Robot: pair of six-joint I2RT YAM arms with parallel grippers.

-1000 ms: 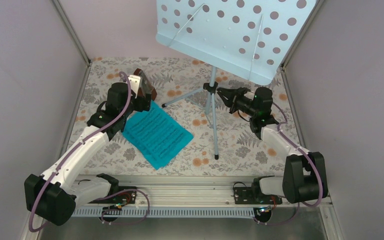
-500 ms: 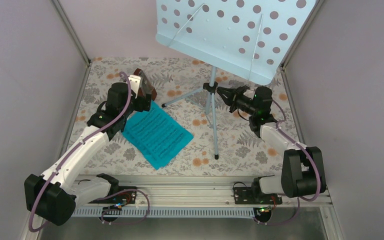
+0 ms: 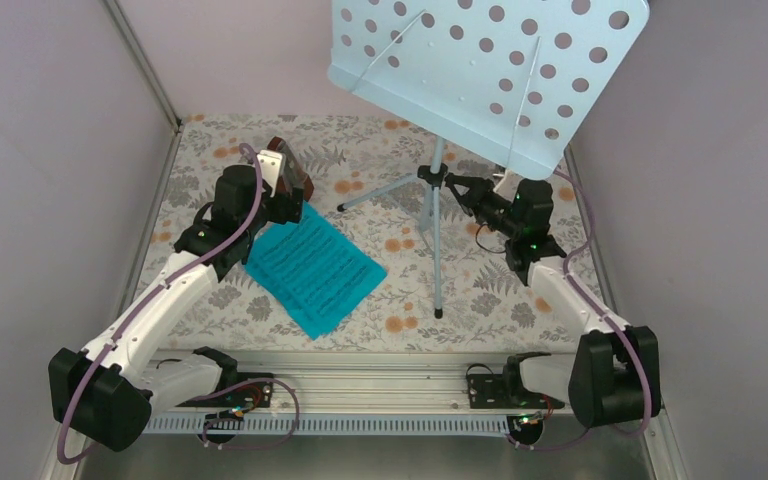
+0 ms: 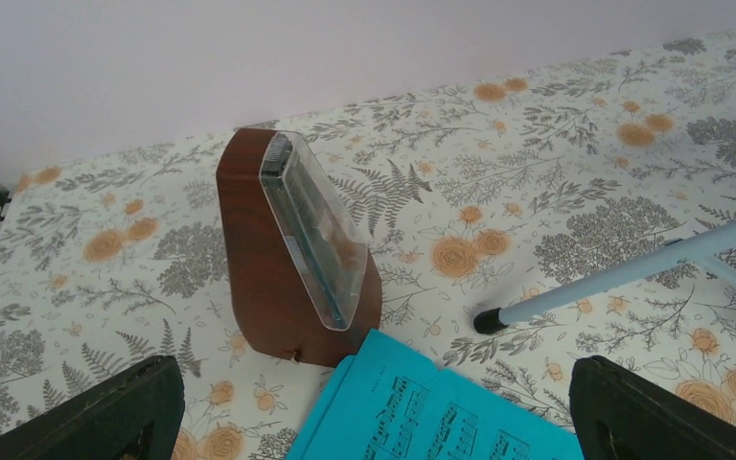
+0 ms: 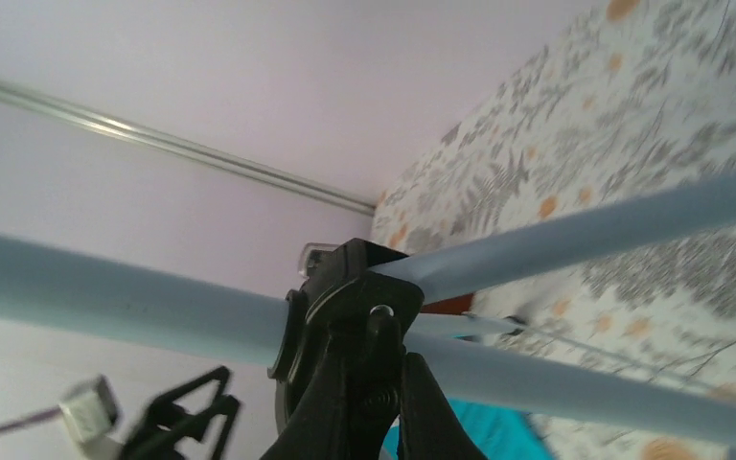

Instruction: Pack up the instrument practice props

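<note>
The pale blue perforated music stand [image 3: 490,70] stands at the back on pale blue tripod legs. My right gripper [image 3: 453,185] is shut on the stand's black tripod hub [image 3: 429,174]; in the right wrist view the gripper [image 5: 383,383] clamps the hub's knob [image 5: 376,316]. The reddish-brown metronome [image 3: 290,170] stands upright at the back left. The teal music sheet [image 3: 315,265] lies flat in front of it, its corner touching the base. My left gripper [image 4: 374,422] is open, over the sheet [image 4: 431,412] and just short of the metronome [image 4: 287,259].
Lilac walls and metal corner posts [image 3: 145,65] close in the floral table [image 3: 210,300] on three sides. One tripod leg's black foot [image 4: 487,321] rests right of the metronome; another foot [image 3: 438,313] stands near the middle. A metal rail [image 3: 380,385] runs along the near edge.
My right gripper has closed in on the tripod hub and taken hold of it. The whole stand has shifted to the right. The left arm has not moved.
</note>
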